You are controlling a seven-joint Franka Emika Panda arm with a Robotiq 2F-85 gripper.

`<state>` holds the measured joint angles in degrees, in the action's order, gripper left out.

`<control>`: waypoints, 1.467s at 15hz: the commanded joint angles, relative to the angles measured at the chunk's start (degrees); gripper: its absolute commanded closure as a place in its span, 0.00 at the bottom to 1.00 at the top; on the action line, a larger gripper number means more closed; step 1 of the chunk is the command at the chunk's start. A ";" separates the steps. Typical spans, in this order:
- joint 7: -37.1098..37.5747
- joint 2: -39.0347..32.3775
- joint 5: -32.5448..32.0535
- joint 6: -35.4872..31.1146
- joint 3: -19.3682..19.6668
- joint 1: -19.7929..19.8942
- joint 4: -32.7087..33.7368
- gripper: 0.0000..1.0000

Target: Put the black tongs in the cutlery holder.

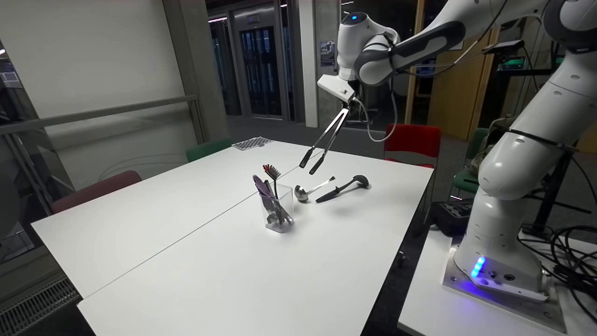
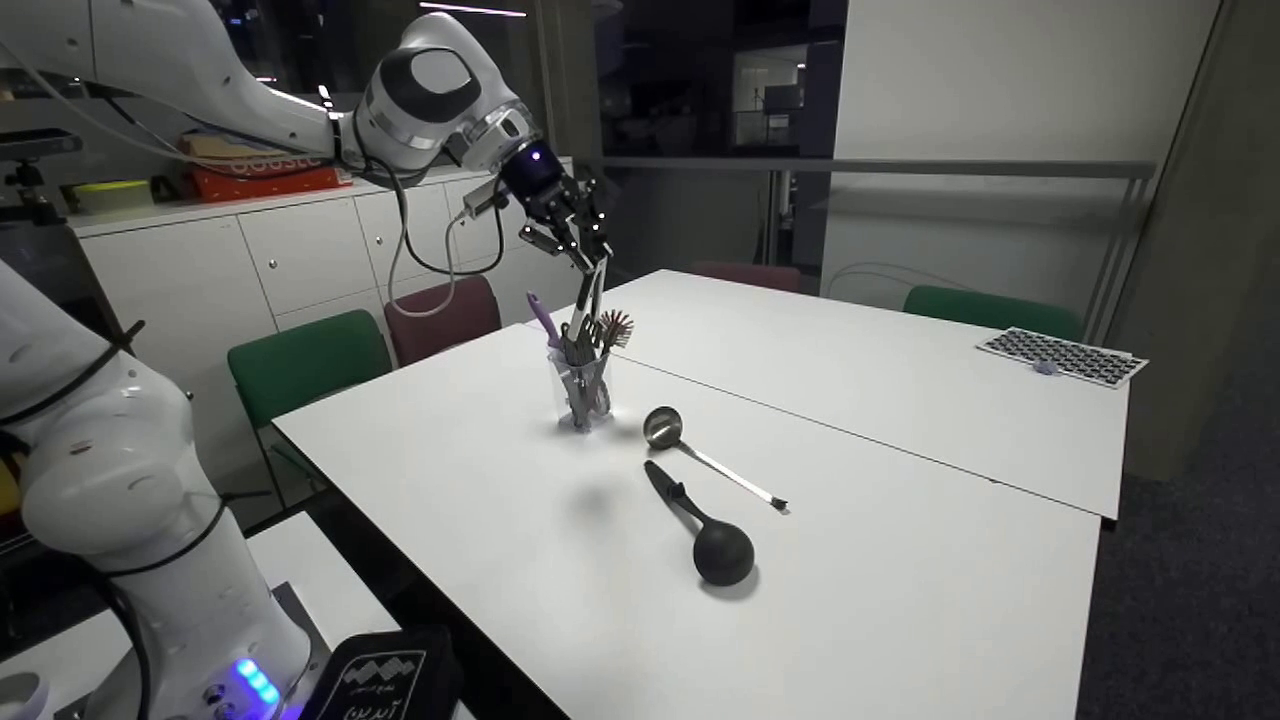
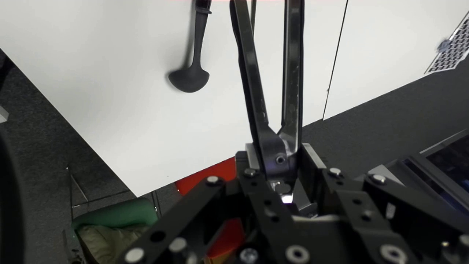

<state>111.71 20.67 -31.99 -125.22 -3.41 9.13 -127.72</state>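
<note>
The black tongs hang tilted in the air, arms spread, dark ends down. My gripper is shut on their joined end. In the wrist view the tongs sit between the fingers of my gripper. The cutlery holder is a clear upright cup with several utensils, among them a purple handle and a brush. In an exterior view the tongs are above the table, apart from the holder. In an exterior view they overlap the holder, and their lower ends blend with its utensils. The wrist view does not show the holder.
A black ladle and a metal ladle lie on the white table beside the holder. The black ladle also shows in the wrist view. A checkered board lies at a far table corner. Chairs stand around the table.
</note>
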 commanded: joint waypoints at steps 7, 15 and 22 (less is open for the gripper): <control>0.85 -0.62 -9.90 8.19 -2.33 0.38 2.79 0.92; -1.39 -5.62 -16.97 14.02 -4.09 -3.61 9.53 0.92; -2.23 -12.89 -18.38 14.88 -3.80 -6.86 16.92 0.92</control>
<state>111.17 11.47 -48.44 -113.44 -7.53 3.61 -116.17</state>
